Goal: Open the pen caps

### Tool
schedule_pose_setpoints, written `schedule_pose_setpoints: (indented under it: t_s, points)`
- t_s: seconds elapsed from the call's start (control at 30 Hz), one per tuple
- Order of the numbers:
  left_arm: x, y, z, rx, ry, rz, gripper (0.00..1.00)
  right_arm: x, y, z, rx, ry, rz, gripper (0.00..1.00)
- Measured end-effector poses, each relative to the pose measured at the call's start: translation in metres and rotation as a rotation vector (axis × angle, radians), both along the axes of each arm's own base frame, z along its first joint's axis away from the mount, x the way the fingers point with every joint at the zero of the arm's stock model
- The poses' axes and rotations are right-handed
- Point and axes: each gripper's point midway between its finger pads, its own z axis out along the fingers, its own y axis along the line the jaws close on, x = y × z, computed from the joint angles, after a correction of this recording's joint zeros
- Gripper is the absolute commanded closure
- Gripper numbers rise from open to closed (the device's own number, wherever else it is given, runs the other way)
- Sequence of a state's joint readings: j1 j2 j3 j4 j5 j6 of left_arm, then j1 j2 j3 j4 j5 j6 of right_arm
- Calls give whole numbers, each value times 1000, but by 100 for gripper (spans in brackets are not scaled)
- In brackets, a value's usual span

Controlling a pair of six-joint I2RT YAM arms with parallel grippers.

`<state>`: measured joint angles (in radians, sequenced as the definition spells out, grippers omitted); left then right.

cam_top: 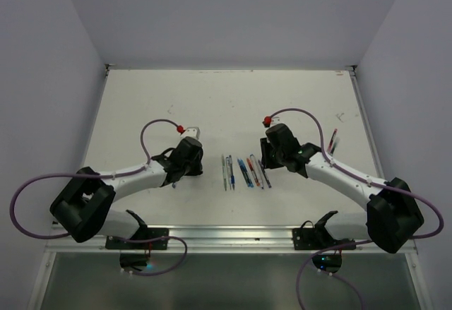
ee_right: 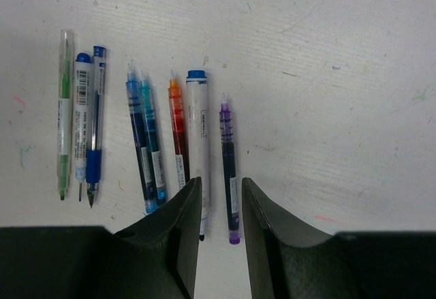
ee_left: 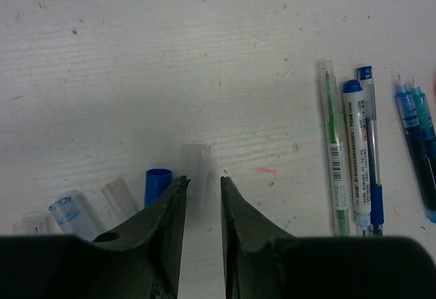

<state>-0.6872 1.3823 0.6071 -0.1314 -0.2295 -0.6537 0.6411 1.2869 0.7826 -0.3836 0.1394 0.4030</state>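
Your left gripper (ee_left: 203, 180) covers the lower ends of the blue cap (ee_left: 158, 182) and the clear caps (ee_left: 71, 214). Your right gripper (ee_right: 221, 182) hides the lower end of the orange pen (ee_right: 177, 135). From above, the pens (cam_top: 244, 172) toward the bench's near edge are too small to tell caps.

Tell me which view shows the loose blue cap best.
Left wrist. There the blue cap lies close up beside the left claw, among clear caps, its lower end hidden behind the claw. In the top view I cannot make it out; the right wrist view shows only pens.
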Motion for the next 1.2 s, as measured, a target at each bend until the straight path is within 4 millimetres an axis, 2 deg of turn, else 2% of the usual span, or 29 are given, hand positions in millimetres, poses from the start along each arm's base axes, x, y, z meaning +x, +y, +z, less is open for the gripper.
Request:
schedule_pose_setpoints:
  t_s: [0.13, 0.23, 0.33, 0.43, 0.53, 0.63, 0.77, 0.9, 1.03, 1.2]
  points:
    - [0, -4, 15, -38, -29, -9, 70, 0, -2, 0, -3, 7, -10, 64]
    - [1, -8, 37, -90, -75, -21, 70, 4, -11, 4, -11, 18, -44, 62]
    - [0, -16, 62, -161, -127, -57, 69, 26, -29, 26, 3, -5, -134, 59]
    - [-4, -26, 88, -248, -172, -104, 67, 55, -63, 53, 24, -47, -269, 56]
    - [-12, -40, 114, -360, -226, -178, 65, 83, -114, 79, 16, -107, -444, 56]
    - [-24, -50, 131, -455, -275, -252, 64, 98, -162, 89, -3, -131, -594, 55]
    - [-37, -62, 138, -531, -291, -337, 64, 99, -214, 69, -60, -76, -751, 57]
    - [-47, -69, 137, -583, -285, -396, 63, 94, -250, 39, -99, 14, -852, 58]
    - [-56, -74, 133, -614, -275, -435, 62, 83, -271, 17, -110, 72, -919, 59]
    - [-70, -86, 134, -649, -266, -499, 62, 73, -282, -6, -116, 127, -959, 62]
